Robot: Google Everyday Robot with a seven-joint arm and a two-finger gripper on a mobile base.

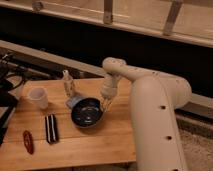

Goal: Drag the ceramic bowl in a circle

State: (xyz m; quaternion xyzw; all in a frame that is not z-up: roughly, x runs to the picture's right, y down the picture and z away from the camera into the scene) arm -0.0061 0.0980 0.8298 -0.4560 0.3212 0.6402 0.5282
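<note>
The ceramic bowl [86,112], round, shallow and glossy dark, sits on the wooden table [100,142] near its middle. My gripper [106,104] points down at the bowl's right rim, and its fingers are closed over that rim. The white arm [150,95] reaches in from the right and hides the table's right part.
A small translucent white cup [38,97] stands at the left. A small bottle [68,84] stands behind the bowl, with a blue object [73,101] touching the bowl's far-left rim. A black striped object [51,128] and a red object [28,141] lie front left.
</note>
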